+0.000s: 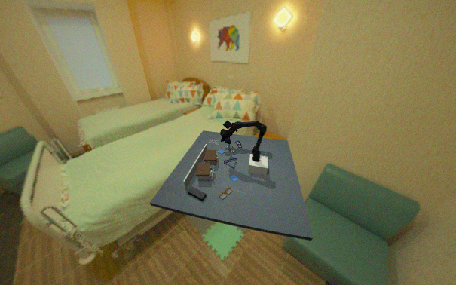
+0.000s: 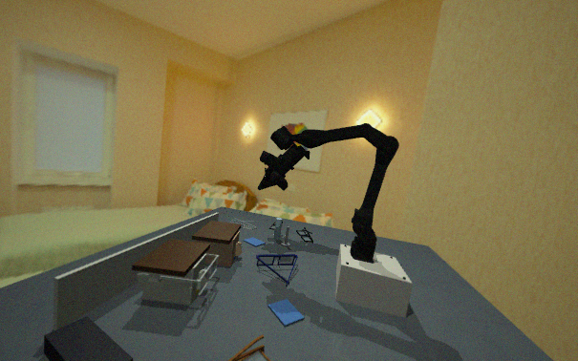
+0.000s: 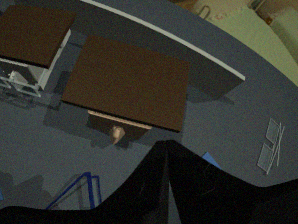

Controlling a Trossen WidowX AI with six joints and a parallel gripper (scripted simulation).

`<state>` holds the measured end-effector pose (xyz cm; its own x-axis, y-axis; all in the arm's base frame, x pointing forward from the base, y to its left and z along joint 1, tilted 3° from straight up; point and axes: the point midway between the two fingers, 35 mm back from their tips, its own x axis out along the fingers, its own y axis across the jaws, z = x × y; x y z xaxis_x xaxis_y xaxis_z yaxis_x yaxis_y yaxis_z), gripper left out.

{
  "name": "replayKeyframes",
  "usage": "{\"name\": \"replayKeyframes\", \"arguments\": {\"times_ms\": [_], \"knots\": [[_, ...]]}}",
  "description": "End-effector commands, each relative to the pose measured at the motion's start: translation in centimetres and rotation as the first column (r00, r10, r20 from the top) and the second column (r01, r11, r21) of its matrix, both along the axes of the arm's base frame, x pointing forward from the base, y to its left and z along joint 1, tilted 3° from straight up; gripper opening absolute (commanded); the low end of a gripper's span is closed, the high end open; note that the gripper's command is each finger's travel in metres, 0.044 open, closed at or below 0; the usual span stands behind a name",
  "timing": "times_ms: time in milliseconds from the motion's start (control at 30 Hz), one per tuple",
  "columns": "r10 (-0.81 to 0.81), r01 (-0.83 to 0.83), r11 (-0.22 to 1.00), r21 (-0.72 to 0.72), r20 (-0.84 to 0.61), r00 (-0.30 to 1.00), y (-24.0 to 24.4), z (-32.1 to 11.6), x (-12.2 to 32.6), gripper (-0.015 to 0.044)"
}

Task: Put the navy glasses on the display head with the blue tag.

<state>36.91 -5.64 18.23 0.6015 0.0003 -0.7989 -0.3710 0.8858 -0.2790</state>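
Note:
The navy glasses (image 1: 231, 160) (image 2: 277, 256) (image 3: 90, 190) lie on the table with temples spread, between the heads and the arm's base. The far display head (image 1: 210, 154) (image 2: 217, 231) (image 3: 130, 82) has a brown top, a visible nose and no glasses. The near display head (image 1: 203, 169) (image 2: 173, 257) (image 3: 35, 32) wears clear-framed glasses. One blue card (image 1: 221, 151) (image 2: 254, 242) (image 3: 211, 160) lies beyond the far head; another blue card (image 1: 234, 178) (image 2: 286, 312) lies right of the near head. Which head it tags is unclear. My gripper (image 2: 260, 188) (image 3: 165, 148) is shut and empty, high above the table.
A low wall (image 1: 195, 167) (image 2: 111, 269) stands behind the heads. A black case (image 1: 197, 194) (image 2: 84, 341) and brown glasses (image 1: 225, 193) lie at the near end. Clear glasses (image 1: 214, 142) (image 3: 272, 149), black glasses (image 1: 238, 144) (image 2: 305, 234) and a small grey stand (image 2: 279, 231) are at the far end.

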Motion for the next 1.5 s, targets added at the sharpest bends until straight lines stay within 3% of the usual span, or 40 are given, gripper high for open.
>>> {"name": "replayKeyframes", "arguments": {"times_ms": [0, 367, 667, 1467], "knots": [[-0.054, 0.046, 0.995, -0.084, -0.102, 0.993, -6.1, -2.5, -1.1, 0.0], [-0.14, 0.074, 0.983, -0.168, -0.431, 0.891, -21.3, -10.4, -11.0, 0.0], [-0.091, 0.068, 0.996, -0.06, -0.625, 0.775, -27.5, -16.0, -22.9, 0.0], [-0.089, 0.068, 0.996, -0.057, -0.628, 0.773, -27.9, -18.9, -23.2, 0.0]]}}
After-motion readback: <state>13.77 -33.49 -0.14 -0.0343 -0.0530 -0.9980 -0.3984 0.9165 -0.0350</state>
